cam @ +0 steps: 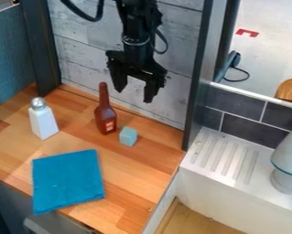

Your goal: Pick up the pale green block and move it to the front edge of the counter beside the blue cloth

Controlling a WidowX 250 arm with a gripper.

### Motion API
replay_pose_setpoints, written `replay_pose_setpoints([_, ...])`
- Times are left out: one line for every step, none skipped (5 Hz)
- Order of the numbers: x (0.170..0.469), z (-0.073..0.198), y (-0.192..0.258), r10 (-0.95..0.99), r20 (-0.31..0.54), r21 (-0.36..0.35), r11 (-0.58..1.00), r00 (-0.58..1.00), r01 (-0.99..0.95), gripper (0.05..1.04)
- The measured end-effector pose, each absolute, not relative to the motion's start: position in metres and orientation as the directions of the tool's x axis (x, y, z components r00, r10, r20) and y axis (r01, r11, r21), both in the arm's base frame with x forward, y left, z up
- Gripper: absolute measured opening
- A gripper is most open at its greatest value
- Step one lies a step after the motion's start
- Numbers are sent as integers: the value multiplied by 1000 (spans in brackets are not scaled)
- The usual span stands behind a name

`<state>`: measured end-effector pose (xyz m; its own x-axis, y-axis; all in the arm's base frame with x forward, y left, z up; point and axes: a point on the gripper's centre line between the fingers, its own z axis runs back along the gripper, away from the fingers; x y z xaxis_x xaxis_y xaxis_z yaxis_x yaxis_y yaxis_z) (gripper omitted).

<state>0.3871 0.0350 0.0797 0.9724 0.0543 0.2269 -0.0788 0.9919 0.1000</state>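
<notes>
The black gripper (134,95) hangs open above the back of the wooden counter, its two fingers spread with nothing between them. Below it and slightly left, a brown bottle (105,117) stands upright. Just right of the bottle sits a small light-blue cube (128,136), apart from it. A white shaker with a silver cap (43,119) stands at the left. Nearer the front, a blue cloth (67,181) lies flat on the counter (132,180).
To the right is a white sink with a ridged drainboard (224,155), with a grey-white faucet (287,157) at the right edge. A dark upright post (200,77) and dark tiles (249,121) stand behind. A grey plank wall (81,50) backs the counter.
</notes>
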Motion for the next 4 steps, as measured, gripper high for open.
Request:
replay_pose_setpoints([389, 67, 40, 36, 214, 135, 989, 976, -66, 1005])
replay_pose_setpoints([380, 56, 43, 12, 190, 155, 987, 982, -42, 1005])
replay_pose_setpoints([378, 54, 46, -8, 186, 174, 984, 983, -25, 1005])
replay_pose_setpoints([377, 44, 48, -4, 174, 172, 985, 985, -26, 1005])
